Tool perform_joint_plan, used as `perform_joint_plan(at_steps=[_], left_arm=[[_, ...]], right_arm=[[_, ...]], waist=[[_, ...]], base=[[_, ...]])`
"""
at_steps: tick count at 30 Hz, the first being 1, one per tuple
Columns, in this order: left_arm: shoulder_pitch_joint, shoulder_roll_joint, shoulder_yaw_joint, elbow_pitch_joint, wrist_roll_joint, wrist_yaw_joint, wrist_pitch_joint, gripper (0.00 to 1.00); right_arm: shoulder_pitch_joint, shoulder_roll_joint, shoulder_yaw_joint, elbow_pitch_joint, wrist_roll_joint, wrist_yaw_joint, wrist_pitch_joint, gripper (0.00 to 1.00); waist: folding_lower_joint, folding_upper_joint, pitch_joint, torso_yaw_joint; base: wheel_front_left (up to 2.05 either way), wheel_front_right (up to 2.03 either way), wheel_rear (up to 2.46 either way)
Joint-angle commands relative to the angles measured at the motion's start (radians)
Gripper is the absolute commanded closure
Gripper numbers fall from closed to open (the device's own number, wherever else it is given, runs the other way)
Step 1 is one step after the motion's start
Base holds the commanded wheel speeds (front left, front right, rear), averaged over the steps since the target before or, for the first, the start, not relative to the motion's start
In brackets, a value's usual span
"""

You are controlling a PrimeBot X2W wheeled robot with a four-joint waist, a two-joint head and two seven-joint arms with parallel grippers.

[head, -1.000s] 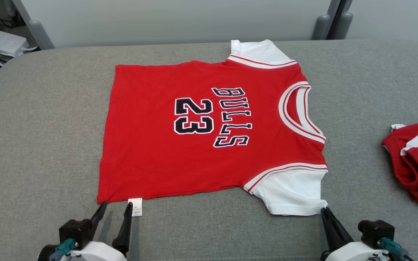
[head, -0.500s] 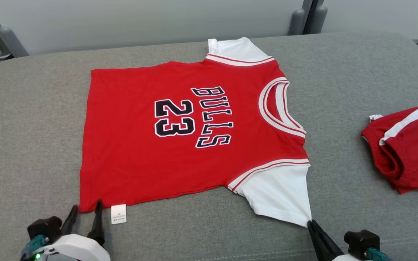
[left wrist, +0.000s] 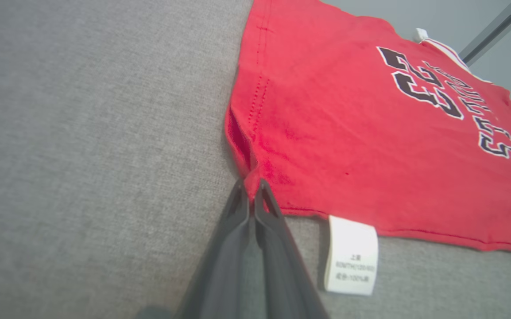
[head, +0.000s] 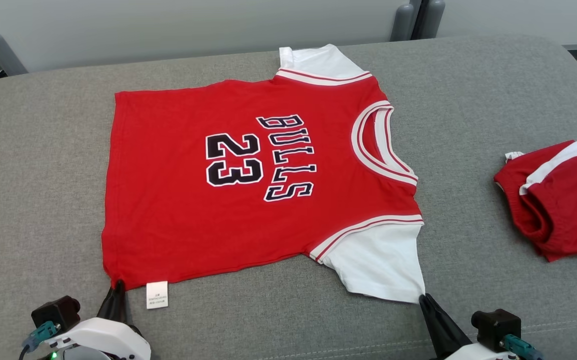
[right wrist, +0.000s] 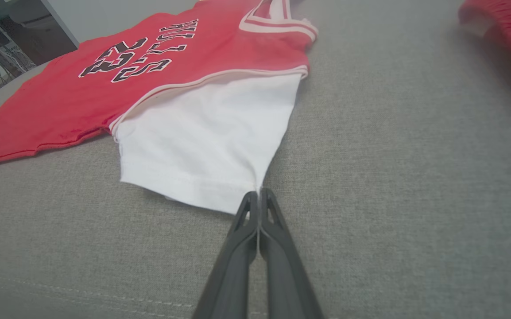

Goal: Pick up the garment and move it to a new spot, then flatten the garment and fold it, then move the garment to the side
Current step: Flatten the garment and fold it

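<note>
The left gripper (head: pixel 117 290) is pinched closed on the hem corner of the red jersey with white sleeves and black lettering (head: pixel 168 215), and the right gripper (head: pixel 422 300) on its near sleeve corner. The cloth spreads flat ahead of both across the grey fabric cushion (head: pixel 468 125). Both bites look shallow; uneven pulling could slip one free.

A garment (right wrist: pixel 127 88), a red jersey with black lettering and red-and-white trim, lies flat on a grey fabric surface (right wrist: pixel 392 177), its white sleeve (right wrist: pixel 202 137) nearest the camera. The right pincer (right wrist: pixel 259 191) has its two dark fingers pressed together on that sleeve's outer hem corner, where the cloth tapers to a point between the tips. Well apart from the garment, off past its collar end, a bunched red cloth (right wrist: pixel 503 31) lies blurred on the same surface.
</note>
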Motion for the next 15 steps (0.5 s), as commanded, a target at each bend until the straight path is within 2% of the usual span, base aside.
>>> perform_joint_plan(at_steps=[1, 7, 15], left_arm=[[-0.039, 0.035, 0.005, -0.007, -0.024, -0.007, -0.006, 1.0], [-0.021, 0.058, 0.027, -0.019, -0.006, -0.007, -0.006, 1.0], [0.003, 0.042, 0.082, 0.021, 0.069, 0.003, -0.006, 1.0]], right_arm=[[-0.024, -0.005, 0.017, -0.024, 0.004, 0.003, -0.013, 1.0], [-0.021, -0.005, 0.011, -0.023, 0.007, 0.003, -0.013, 1.0], [0.026, -0.049, 0.053, -0.022, 0.049, 0.003, -0.013, 1.0]], waist=[[0.0, -0.0001, 0.001, 0.0], [0.0, -0.0001, -0.017, 0.007], [0.0, -0.0001, -0.081, 0.024]], base=[[0.0, 0.0, 0.0], [0.0, 0.0, 0.0], [0.0, 0.0, 0.0]])
